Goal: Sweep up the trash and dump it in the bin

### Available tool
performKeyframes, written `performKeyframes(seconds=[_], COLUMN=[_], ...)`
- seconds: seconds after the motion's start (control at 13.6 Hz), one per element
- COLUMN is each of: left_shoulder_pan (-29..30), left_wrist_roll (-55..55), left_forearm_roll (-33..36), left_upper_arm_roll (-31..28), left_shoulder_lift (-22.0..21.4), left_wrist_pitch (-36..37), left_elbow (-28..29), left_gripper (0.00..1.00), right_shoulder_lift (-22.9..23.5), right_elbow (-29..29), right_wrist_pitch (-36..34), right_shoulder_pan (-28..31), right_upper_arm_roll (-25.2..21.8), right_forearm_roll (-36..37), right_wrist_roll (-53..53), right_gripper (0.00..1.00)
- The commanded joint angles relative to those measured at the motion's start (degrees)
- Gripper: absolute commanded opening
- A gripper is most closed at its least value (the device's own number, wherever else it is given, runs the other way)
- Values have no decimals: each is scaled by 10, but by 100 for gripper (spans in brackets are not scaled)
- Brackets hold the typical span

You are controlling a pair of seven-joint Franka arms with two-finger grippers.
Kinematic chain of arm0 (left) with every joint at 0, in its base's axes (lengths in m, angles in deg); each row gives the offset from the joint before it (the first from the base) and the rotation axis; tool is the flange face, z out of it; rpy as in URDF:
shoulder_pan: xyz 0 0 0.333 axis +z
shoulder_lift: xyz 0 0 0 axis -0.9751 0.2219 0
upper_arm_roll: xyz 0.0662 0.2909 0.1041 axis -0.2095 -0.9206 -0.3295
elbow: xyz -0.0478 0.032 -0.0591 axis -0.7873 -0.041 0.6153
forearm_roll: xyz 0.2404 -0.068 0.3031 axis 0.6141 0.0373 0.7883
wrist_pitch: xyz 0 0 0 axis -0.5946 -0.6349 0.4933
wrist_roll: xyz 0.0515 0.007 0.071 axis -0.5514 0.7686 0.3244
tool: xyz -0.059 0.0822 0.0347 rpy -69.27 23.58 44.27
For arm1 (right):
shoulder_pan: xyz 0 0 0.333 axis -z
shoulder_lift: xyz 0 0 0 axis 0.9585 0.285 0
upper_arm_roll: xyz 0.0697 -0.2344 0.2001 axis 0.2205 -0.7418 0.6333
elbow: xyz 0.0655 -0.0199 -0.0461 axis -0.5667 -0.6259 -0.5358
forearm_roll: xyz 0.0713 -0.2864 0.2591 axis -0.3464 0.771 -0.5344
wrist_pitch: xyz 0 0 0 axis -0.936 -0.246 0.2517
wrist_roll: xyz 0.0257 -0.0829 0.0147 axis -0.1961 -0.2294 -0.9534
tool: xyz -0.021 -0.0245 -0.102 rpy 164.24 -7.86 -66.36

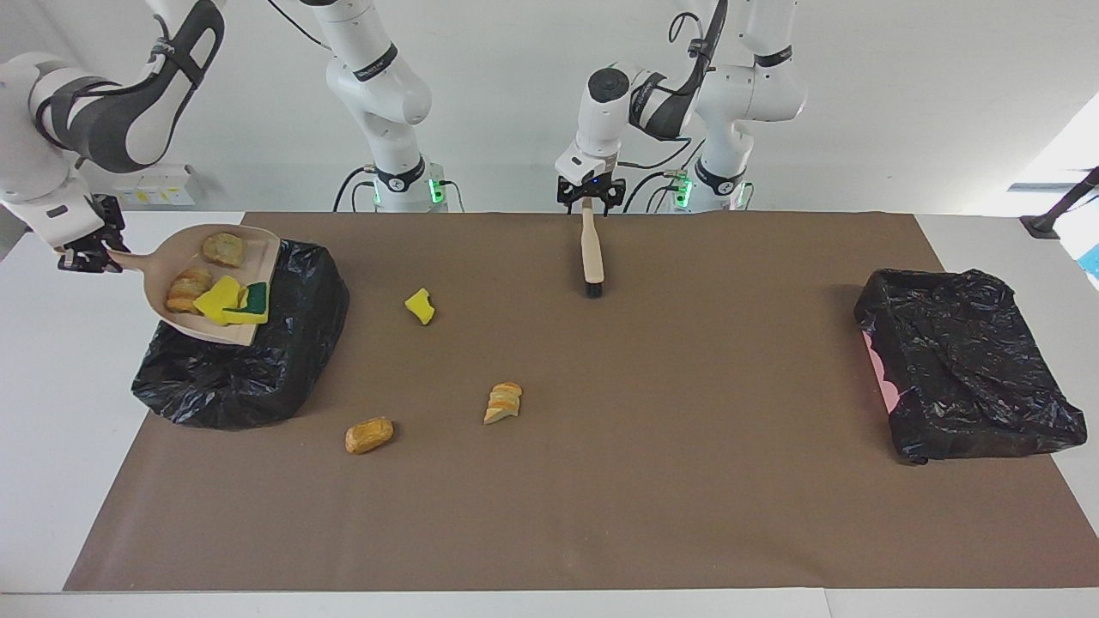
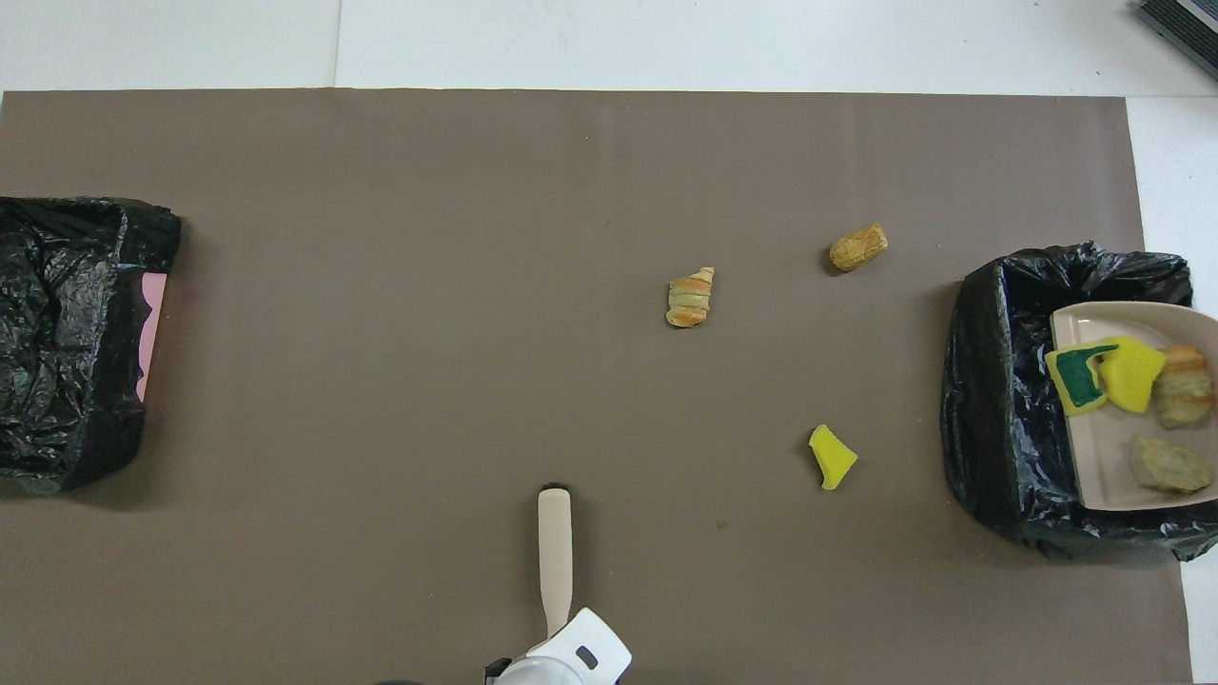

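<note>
Clamped on the dustpan (image 1: 137, 259), my right claw (image 1: 86, 256) holds four trash bits (image 1: 219, 300) above the bin (image 1: 258, 378), three loose bits (image 1: 503, 402) lie between it and my left claw (image 1: 588, 196), which is at the brush (image 1: 591, 253), grip unclear.

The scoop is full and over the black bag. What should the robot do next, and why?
Probably tip the dustpan: the right gripper holds it above the black bin, and four trash pieces lie in it, not yet dumped.
</note>
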Motion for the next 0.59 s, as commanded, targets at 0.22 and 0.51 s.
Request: performKeyframes(seconds=[0.22,0.51], left_shoulder_pan=[-5,-6], left_wrist_roll=[43,83], left_forearm_roll=[143,270], left_upper_arm_roll=[-159,-278], left_shoulder_lift=[66,141], left_wrist_pitch=[40,126], left_elbow=[-115,-291], left_gripper=[100,100], right_shoulder_lift=[-91,-103], right_elbow=[-94,-100], right_wrist_pitch=[6,38], right_shoulder_pan=[-67,-12], right_upper_arm_roll=[6,3], right_forearm_roll=[130,172], right_wrist_roll=[128,136], right_gripper=[0,0])
